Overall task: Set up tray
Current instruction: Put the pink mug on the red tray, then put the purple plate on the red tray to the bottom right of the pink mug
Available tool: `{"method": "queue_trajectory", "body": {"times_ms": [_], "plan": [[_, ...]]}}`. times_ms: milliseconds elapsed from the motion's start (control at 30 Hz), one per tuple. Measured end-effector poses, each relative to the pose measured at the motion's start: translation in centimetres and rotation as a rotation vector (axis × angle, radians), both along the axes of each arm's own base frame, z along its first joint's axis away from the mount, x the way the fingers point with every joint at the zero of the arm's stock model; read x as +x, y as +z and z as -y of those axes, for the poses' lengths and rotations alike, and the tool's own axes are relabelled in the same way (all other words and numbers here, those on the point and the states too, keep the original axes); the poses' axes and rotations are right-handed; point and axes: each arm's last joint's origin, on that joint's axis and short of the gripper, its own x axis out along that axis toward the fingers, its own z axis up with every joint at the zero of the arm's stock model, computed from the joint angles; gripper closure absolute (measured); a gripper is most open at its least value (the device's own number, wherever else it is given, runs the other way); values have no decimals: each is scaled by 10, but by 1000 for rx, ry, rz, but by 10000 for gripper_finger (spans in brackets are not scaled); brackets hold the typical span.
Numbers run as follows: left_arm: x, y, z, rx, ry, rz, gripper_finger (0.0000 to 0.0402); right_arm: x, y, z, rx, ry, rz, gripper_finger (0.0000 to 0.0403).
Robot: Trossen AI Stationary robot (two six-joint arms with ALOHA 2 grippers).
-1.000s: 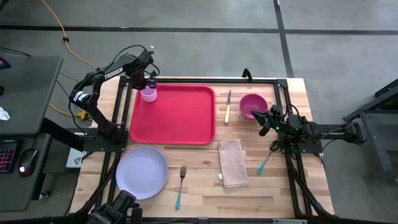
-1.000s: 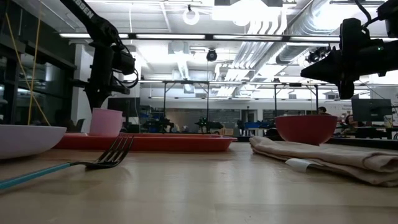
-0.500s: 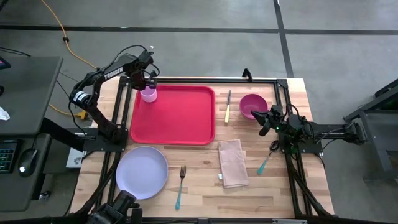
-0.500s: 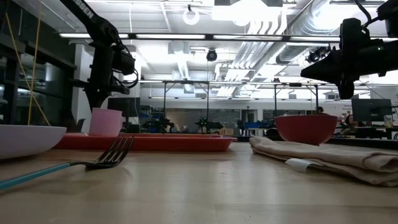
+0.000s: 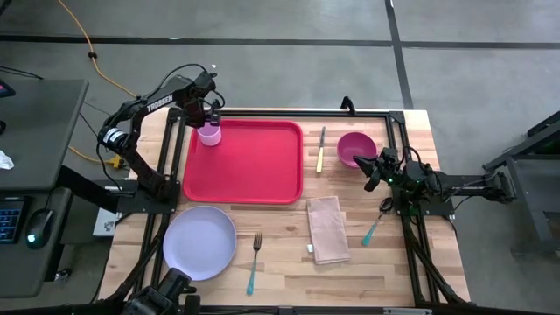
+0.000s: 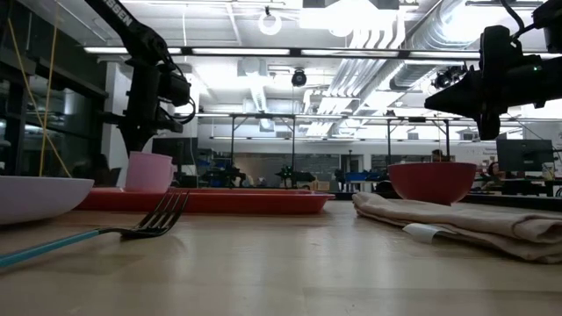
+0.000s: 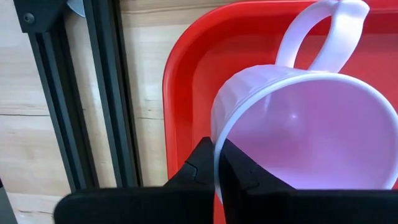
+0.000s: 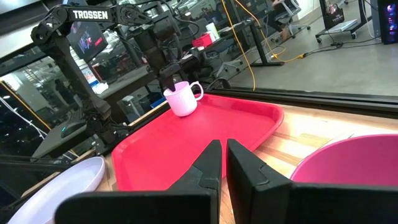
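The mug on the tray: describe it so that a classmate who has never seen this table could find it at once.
Find the large red tray on the wooden table. In its far left corner stands a pale lavender mug with a looped handle, its rim pinched by the left gripper. It is the only item on the tray.

A: Which parts are cut off or hidden?
B: Left wrist view: the mug (image 7: 311, 124) runs off the right and lower edges, and the left gripper (image 7: 217, 177) pinches its rim, but the fingertips' ends are in view. The tray (image 7: 186, 93) shows only one corner.
A: And the remainder?
B: Right wrist view: the bowl (image 8: 348, 168) is clipped at lower right, the plate (image 8: 56, 186) at lower left. Low view: the fork (image 6: 97, 230) handle leaves the left edge, blurred
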Motion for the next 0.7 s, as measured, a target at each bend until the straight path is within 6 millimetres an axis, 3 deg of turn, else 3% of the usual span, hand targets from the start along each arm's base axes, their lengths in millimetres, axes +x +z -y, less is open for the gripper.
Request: {"method": "queue_trajectory", "body": {"times_ms": [300, 700], "plan": [[0, 0, -1, 17, 24, 0, 353, 0, 0, 0, 0, 13, 0, 403], [0, 0, 0, -11, -5, 1, 228, 0, 0, 0, 0, 13, -1, 402]]}}
